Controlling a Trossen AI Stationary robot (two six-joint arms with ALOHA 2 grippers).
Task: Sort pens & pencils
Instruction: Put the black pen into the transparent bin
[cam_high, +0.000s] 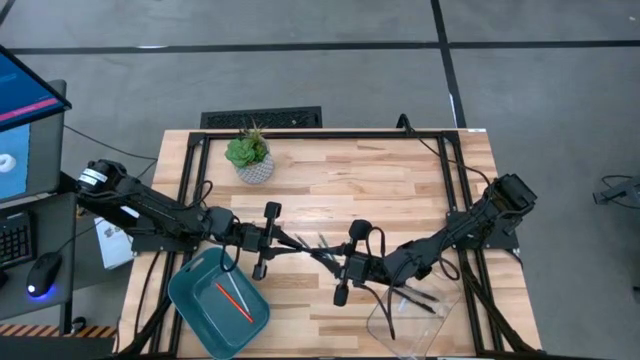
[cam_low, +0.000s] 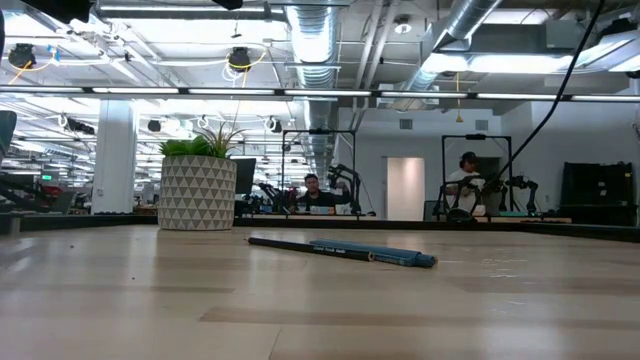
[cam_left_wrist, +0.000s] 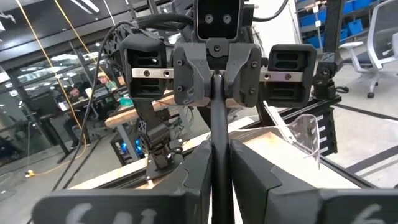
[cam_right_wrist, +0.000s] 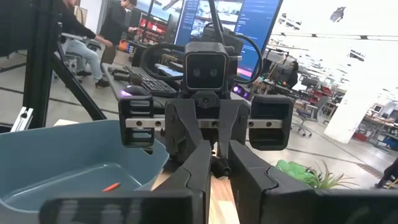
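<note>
A slim dark stick (cam_high: 309, 250) spans the gap between my two grippers above the table's middle; whether it is a pen or a pencil I cannot tell. My left gripper (cam_high: 283, 240) is shut on one end and my right gripper (cam_high: 336, 262) on the other. The orange-red pencil (cam_high: 233, 298) lies in the teal bin (cam_high: 190, 300). Black pens (cam_high: 418, 297) lie in the clear container (cam_high: 440, 330). A dark and teal-blue stick (cam_low: 345, 250) lies flat on the table, with more dark sticks (cam_high: 322, 241) below the grippers. My left gripper pinches the dark stick (cam_left_wrist: 219, 134) between its two fingers (cam_left_wrist: 199, 162), level, from the table's left. The fingers lie along the stick, which runs straight ahead into my right gripper (cam_left_wrist: 217, 78). The stick is lifted clear of the table. My right gripper pinches the opposite end of the dark stick (cam_right_wrist: 218, 165) between its two fingers (cam_right_wrist: 196, 168), level, from the table's right, along its length. My left gripper (cam_right_wrist: 208, 134) faces it head on. The stick shows almost end-on here, so how far it reaches back stays hidden.
A potted plant (cam_high: 251, 158) stands toward the far left of the table. A black frame (cam_high: 330, 133) runs along the table's far and side edges. People work at benches in the room beyond (cam_low: 318, 192). Bare wood (cam_high: 380, 180) lies between plant and right arm.
</note>
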